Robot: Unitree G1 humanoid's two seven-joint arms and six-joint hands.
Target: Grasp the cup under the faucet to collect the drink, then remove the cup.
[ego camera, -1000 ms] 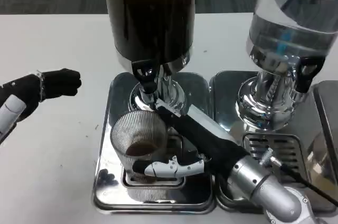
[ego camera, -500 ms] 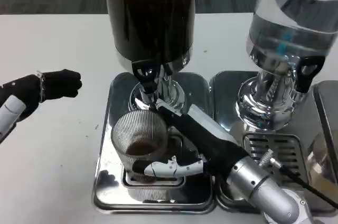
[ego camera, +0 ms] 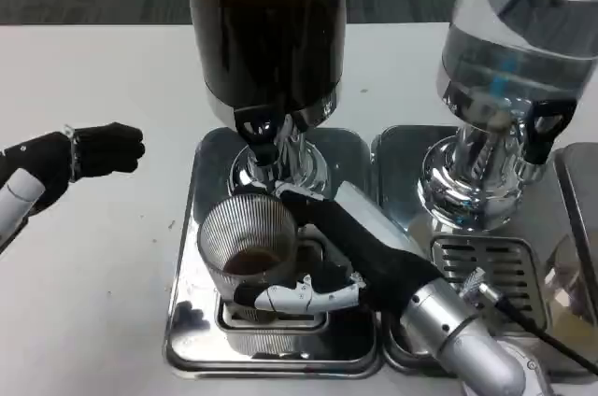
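A ribbed clear cup [ego camera: 249, 245] stands on the drip tray [ego camera: 198, 321] of the dark drink dispenser [ego camera: 266, 32], just below its black faucet [ego camera: 259, 134]. A little brown liquid lies in the cup's bottom. My right hand [ego camera: 332, 251] wraps around the cup from the right, fingers behind it and along its near side. My left hand [ego camera: 79, 153] hovers over the white table at the left, fingers extended and holding nothing.
A second dispenser with clear liquid [ego camera: 509, 50] stands at the right on its own metal tray [ego camera: 491, 261], with a black tap [ego camera: 542, 125]. White table surface [ego camera: 93, 275] spreads at the left.
The fingers of my right hand have closed somewhat, while the cup has stayed in place. The left hand has stayed put.
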